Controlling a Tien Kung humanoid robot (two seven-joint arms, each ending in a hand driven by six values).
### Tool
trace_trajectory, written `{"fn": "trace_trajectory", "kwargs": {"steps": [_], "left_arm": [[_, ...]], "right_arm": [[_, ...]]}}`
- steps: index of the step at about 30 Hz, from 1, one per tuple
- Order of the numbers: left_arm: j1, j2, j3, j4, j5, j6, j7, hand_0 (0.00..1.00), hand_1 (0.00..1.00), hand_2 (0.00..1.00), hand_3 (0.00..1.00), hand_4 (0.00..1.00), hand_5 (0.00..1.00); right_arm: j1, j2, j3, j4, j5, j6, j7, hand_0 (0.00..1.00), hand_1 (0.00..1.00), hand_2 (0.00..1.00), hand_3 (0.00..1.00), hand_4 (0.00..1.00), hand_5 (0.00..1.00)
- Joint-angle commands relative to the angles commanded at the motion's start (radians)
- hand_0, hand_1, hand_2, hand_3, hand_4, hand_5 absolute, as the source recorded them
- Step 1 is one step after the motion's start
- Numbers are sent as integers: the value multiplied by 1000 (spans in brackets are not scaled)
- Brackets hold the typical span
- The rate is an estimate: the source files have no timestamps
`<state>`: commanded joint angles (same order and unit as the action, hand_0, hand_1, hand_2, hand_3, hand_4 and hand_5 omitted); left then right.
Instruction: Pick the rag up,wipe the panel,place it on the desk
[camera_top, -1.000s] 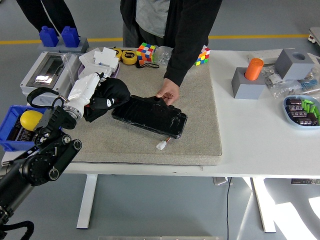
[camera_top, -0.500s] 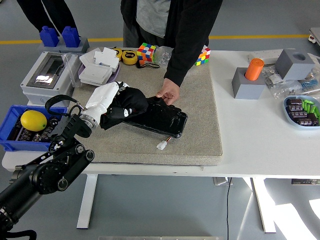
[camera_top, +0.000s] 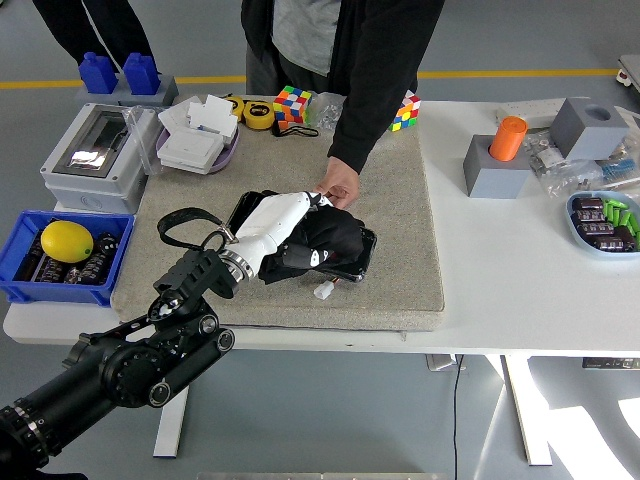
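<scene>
A black rag (camera_top: 325, 240) is bunched up on the black panel (camera_top: 355, 262), over its right half, and is gripped by the left robot hand (camera_top: 285, 222), whose white fingers are closed on the cloth. The pick-up is judged done and the wiping is under way; setting the rag down on the counter (camera_top: 500, 270) is left. At the panel's far edge, a person's hand (camera_top: 338, 183) is resting on it. A grey mat (camera_top: 400, 200) lies under the panel.
</scene>
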<state>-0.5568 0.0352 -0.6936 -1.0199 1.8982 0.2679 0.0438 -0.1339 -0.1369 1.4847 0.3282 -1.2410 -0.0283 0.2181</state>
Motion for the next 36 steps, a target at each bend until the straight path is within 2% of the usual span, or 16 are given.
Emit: {"fn": "trace_trajectory", "kwargs": {"steps": [7,13,19,24,36], "left_arm": [[-19,-12,62,1,-14,-4,4,242,360,461,560,741,2],[-21,-17,79,-7,-19,-1,1,241,360,461,560,741,2],[-24,-13,48,-2,-10,2,-3,242,360,461,561,741,2],[-20,-4,4,25,-4,6,-10,241,360,461,561,743,2],[-10,32,-136,97,22,11,-24,241,357,460,561,743,2]], "right_arm": [[-1,0,3,-1,-2,0,0,591,604,536,533,905,359],[-1,0,2,0,-1,0,1,591,602,536,533,906,359],[1,2,3,0,0,0,1,591,603,536,532,905,360],[0,2,5,0,-1,0,1,591,602,536,532,905,360],[-1,3,6,0,-2,0,1,591,604,536,532,905,360]]}}
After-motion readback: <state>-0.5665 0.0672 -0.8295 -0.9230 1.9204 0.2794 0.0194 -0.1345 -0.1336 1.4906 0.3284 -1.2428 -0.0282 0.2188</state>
